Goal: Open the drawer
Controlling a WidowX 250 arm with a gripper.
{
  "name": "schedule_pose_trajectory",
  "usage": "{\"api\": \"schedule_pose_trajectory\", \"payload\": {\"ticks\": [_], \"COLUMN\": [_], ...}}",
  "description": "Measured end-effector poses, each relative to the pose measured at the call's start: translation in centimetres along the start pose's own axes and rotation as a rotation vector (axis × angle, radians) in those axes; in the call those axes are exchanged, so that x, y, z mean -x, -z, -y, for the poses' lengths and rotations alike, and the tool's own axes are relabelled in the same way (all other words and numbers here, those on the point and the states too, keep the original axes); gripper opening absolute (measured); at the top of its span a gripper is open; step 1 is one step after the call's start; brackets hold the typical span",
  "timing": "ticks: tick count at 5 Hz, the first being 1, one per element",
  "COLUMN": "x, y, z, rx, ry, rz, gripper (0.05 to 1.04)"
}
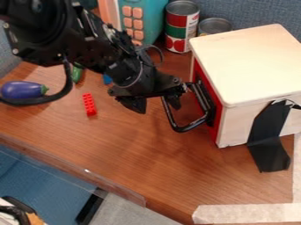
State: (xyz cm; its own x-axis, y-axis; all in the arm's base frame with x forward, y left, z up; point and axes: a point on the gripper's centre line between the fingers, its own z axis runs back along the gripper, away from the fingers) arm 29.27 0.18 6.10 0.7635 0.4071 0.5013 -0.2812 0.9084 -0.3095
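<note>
My gripper (155,105) hangs at the drawer's left side, its fingers spread apart. One finger is at the left, outside the black handle (170,115); the other overlaps the handle's loop near its upper part. Whether either finger touches the handle, I cannot tell. The handle juts left from the drawer's red front (217,124), which stands against the left side of a wooden box (253,61) with a pale top. The upper part of the red front is partly hidden behind the handle and its mount.
A purple toy eggplant (22,90), a green toy vegetable (76,74) and a red brick (89,104) lie left of the gripper. Cans (181,27) and a teal toy (144,17) stand behind. Black tape (267,140) runs down the box's front to the table (135,154).
</note>
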Motion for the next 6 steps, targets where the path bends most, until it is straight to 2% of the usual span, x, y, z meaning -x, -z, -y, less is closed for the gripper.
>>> {"api": "schedule_pose_trajectory", "payload": {"ticks": [2, 3, 4, 5, 6], "x": [0.6, 0.8, 0.9, 0.8, 0.9], "y": [2.1, 3.0, 3.3, 3.2, 2.5], "z": [-0.7, -0.9, -0.7, -0.4, -0.8], "rx": [-0.083, -0.102, -0.117, -0.112, -0.113], "ry": [-0.212, -0.260, -0.264, -0.236, -0.242], "rz": [0.014, 0.012, 0.021, 0.024, 0.017], "gripper": [1.000, 0.953, 0.673, 0.379, 0.181]}}
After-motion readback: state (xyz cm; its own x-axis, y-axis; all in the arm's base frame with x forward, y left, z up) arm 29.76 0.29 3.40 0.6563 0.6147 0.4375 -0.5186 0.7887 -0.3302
